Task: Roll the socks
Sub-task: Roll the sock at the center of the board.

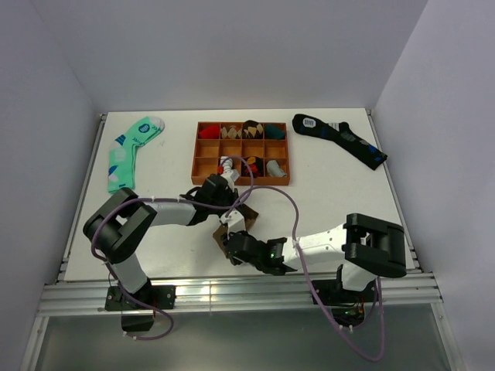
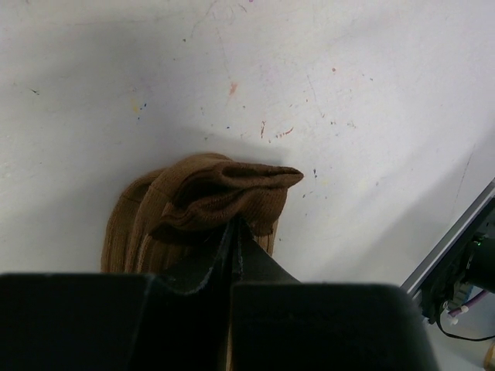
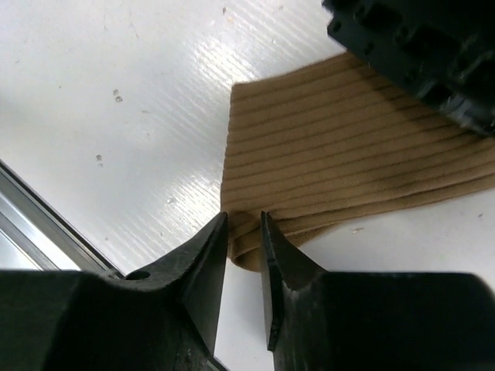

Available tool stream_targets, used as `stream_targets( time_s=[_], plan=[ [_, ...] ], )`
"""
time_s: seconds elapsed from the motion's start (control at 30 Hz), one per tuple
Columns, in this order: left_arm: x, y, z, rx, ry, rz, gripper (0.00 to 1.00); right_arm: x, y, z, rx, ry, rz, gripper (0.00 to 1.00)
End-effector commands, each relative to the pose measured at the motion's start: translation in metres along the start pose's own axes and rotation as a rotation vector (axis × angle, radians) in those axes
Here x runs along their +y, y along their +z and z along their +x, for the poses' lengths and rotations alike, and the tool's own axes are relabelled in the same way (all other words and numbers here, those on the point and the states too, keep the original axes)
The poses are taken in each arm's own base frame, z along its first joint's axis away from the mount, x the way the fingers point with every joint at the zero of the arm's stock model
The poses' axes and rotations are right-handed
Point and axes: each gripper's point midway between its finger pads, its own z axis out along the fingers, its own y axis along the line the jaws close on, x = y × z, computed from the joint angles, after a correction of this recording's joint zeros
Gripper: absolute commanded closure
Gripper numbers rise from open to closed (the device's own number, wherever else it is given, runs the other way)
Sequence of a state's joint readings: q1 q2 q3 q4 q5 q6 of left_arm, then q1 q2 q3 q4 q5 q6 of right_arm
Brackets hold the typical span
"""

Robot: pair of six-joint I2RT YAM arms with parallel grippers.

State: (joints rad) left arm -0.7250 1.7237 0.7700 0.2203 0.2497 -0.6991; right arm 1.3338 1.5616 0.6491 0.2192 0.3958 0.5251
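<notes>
Two claws work one pair. My left claw is clamped fully shut on the socks, pinning the bunched, folded-over end, presumably so the roll cannot spring loose. My right claw stands a narrow gap apart, its tips straddling the folded cuff corner at its 12 o'clock; whether it pinches the fabric I cannot tell.

Location: the socks lie on the table, at 6 o'clock from the wooden tray.

Appearance: tan-brown ribbed knit, flat at the cuff end, humped at the other.
</notes>
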Motion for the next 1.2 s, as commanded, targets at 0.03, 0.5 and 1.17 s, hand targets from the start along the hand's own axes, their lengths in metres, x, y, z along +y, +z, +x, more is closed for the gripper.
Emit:
stream_targets(
  time_s=[0.03,0.5,1.17],
  plan=[
    [0.000,0.003,-0.003,-0.001,0.028,0.009,0.93,0.006,-0.008,-0.032,-0.062,-0.054,0.035,0.67],
    [-0.001,0.001,-0.004,0.008,0.043,0.004,0.93,0.011,-0.007,-0.038,-0.108,-0.212,0.032,0.52],
    [0.004,0.007,-0.002,0.033,0.057,-0.022,0.93,0.014,0.010,-0.006,-0.125,-0.243,-0.049,0.52]
  ],
)
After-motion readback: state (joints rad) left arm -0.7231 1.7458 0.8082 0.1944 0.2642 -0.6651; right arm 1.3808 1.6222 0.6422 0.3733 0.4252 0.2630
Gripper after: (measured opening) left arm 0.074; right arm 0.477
